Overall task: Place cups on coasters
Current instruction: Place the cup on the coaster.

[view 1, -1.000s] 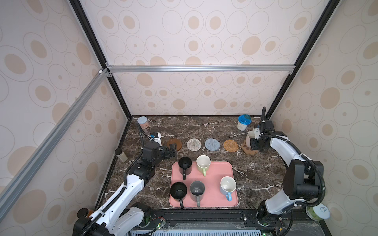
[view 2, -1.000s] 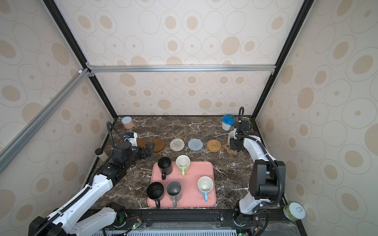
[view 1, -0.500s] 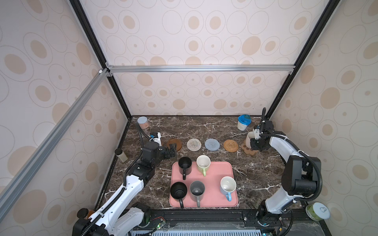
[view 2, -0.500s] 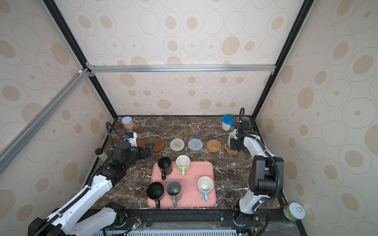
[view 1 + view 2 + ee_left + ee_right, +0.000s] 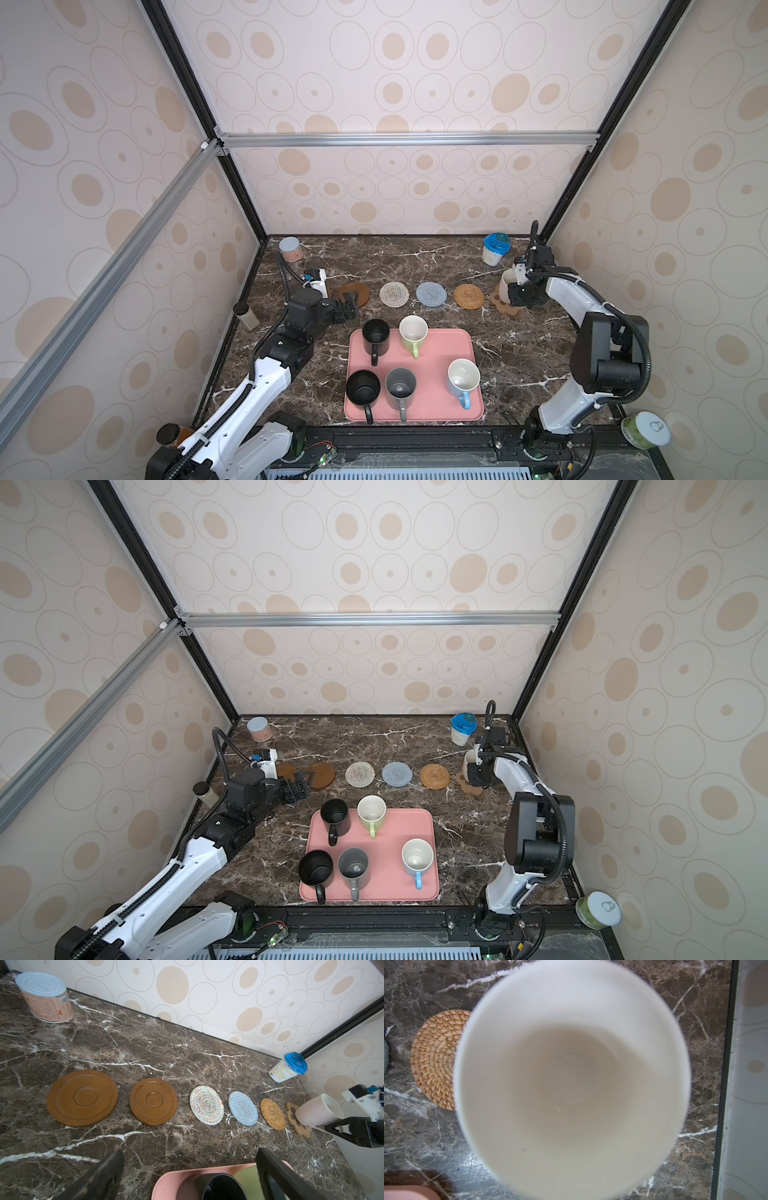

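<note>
The white-pink mug (image 5: 571,1076) fills the right wrist view, blurred, and hides the fingers of the right gripper (image 5: 520,297). That gripper is pressed shut on the mug, which stands upright on the paw-shaped coaster (image 5: 300,1130), beyond the far right corner of the pink tray (image 5: 432,357). The left gripper (image 5: 187,1169) is spread wide near the tray's far left corner. Its finger covers part of the light green mug (image 5: 246,1176), and the black mug (image 5: 220,1186) is cut off. Since a second ago the right arm has moved a little.

five mugs (image 5: 400,384) on tray (image 5: 436,353), coaster row (image 5: 431,294) behind (sixth mug (image 5: 508,282) at its right end)
</note>
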You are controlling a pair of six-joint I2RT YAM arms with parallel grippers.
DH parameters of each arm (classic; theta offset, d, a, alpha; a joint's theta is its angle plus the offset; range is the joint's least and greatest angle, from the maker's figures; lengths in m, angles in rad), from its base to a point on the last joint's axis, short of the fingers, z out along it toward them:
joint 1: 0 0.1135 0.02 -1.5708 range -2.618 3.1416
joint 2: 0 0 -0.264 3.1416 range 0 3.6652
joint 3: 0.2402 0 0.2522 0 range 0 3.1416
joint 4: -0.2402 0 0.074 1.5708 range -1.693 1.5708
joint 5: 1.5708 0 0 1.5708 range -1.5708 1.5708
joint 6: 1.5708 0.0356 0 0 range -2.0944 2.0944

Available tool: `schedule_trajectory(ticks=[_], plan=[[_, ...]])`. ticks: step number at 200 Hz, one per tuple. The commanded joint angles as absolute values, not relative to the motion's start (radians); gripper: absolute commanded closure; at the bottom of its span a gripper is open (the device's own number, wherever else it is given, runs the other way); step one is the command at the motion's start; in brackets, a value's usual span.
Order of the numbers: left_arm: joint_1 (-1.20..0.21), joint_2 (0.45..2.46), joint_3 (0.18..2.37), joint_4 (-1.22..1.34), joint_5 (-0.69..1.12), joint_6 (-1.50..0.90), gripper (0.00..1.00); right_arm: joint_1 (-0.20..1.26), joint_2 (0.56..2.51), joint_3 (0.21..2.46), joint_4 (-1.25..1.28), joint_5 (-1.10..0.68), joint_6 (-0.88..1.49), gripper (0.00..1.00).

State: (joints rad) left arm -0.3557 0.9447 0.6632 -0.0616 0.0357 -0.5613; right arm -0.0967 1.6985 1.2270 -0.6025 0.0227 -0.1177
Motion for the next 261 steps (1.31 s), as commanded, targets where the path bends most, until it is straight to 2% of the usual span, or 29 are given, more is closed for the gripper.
schedule_trajectory(ticks=[1,105,128,181,261], plan=[[-0.361,0.927,0.669,-0.065,0.032,-0.565,0.00,-0.102,1.701,1.241,-0.562,0.034,-0.134,0.91],[-0.362,0.907,0.669,-0.080,0.024,-0.564,0.00,-0.101,1.718,1.220,-0.557,0.063,-0.142,0.88],[-0.362,0.895,0.658,-0.080,0.019,-0.571,0.00,-0.101,1.720,1.224,-0.560,0.066,-0.135,0.84],[-0.362,0.881,0.647,-0.086,0.014,-0.572,0.00,-0.101,1.715,1.212,-0.563,0.059,-0.121,0.66],[-0.361,0.879,0.652,-0.088,0.012,-0.571,0.00,-0.101,1.667,1.205,-0.581,0.037,-0.096,0.55]])
